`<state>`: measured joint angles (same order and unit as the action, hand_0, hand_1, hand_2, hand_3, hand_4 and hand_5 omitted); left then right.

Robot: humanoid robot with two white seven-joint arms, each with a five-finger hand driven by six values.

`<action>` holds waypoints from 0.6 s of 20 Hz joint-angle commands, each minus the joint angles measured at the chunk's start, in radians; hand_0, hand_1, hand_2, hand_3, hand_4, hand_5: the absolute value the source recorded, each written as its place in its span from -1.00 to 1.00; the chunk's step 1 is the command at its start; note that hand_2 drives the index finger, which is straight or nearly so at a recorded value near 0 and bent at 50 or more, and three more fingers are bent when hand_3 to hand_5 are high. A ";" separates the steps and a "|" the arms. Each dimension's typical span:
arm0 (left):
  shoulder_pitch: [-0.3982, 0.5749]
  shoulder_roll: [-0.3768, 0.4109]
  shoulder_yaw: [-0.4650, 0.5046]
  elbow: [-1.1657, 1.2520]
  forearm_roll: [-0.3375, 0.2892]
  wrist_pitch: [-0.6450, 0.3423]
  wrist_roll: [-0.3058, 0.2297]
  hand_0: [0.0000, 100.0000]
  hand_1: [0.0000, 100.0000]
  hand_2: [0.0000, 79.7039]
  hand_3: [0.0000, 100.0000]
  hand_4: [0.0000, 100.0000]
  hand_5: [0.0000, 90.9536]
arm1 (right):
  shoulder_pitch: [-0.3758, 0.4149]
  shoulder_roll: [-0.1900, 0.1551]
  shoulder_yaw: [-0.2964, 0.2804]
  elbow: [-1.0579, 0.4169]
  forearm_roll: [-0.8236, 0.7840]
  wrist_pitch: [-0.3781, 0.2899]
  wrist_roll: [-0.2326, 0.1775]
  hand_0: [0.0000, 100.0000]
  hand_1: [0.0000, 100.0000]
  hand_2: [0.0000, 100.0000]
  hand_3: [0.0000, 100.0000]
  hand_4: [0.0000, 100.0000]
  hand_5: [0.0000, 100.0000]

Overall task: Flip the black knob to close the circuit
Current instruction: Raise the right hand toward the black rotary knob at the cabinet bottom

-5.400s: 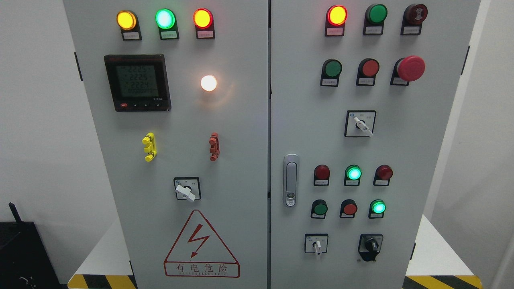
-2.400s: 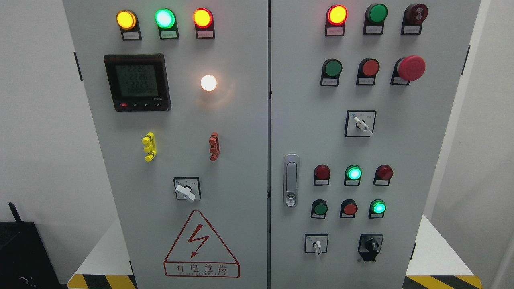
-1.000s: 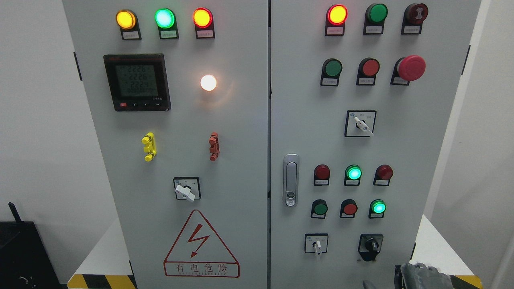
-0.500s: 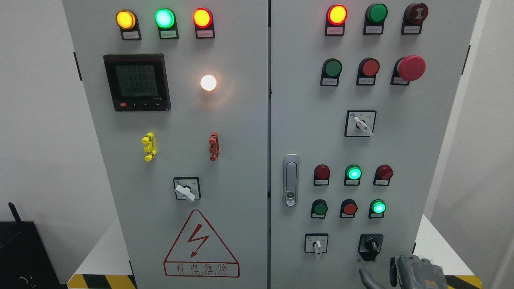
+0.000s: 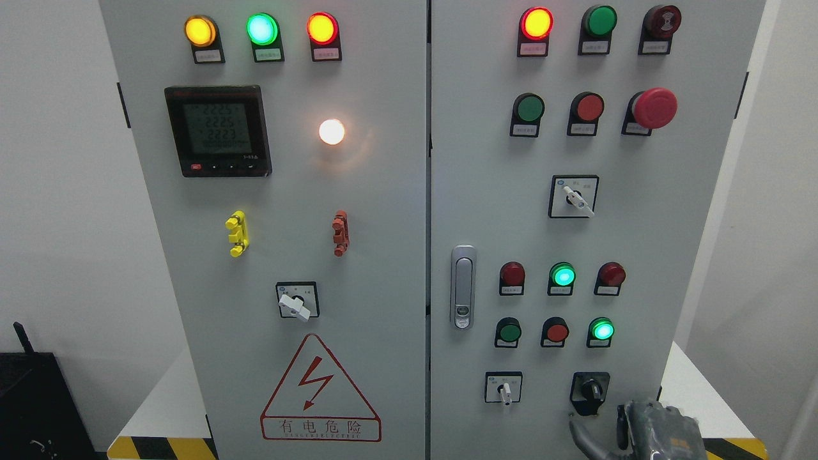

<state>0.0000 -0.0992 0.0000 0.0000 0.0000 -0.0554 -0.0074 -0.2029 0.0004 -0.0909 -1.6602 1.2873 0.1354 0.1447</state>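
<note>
Right hand [image 5: 639, 434] is still at the bottom edge, below and to the right of the black knob [image 5: 590, 391] (low on the cabinet's right door [image 5: 639, 306]).

right hand [image 5: 645, 431]: cut off by the bottom edge; only its grey back and parts of two dark fingers [image 5: 580, 434] show, so whether they are curled or spread cannot be told.
black knob [image 5: 590, 390]: too small to read which way its pointer stands.
button labels [image 5: 534, 50]: print too small to read.
meter [image 5: 218, 131]: digits faint and blurred.
cabinet [image 5: 383, 191]: top and bottom cut off by the picture's edges.
black box [image 5: 38, 409]: cut off at the lower left corner.
striped base [image 5: 160, 447]: mostly out of frame.
</note>
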 commanded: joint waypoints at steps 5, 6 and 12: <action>0.034 -0.001 0.011 -0.034 0.008 0.000 0.000 -1.00 -1.00 -1.00 -0.90 -0.95 -1.00 | -0.015 -0.005 -0.010 0.040 -0.009 0.003 -0.001 -1.00 -0.86 0.73 1.00 0.58 0.67; 0.034 -0.001 0.011 -0.034 0.008 0.000 0.000 -1.00 -1.00 -1.00 -0.90 -0.95 -1.00 | -0.015 -0.005 -0.012 0.039 -0.009 0.003 -0.001 -1.00 -0.86 0.73 1.00 0.58 0.67; 0.034 -0.001 0.011 -0.034 0.008 0.000 0.000 -1.00 -1.00 -1.00 -0.90 -0.95 -1.00 | -0.023 -0.008 -0.020 0.028 -0.011 0.006 0.004 -1.00 -0.86 0.73 1.00 0.58 0.67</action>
<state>0.0000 -0.0992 0.0000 0.0000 0.0000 -0.0554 -0.0073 -0.2178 0.0001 -0.0992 -1.6373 1.2783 0.1391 0.1439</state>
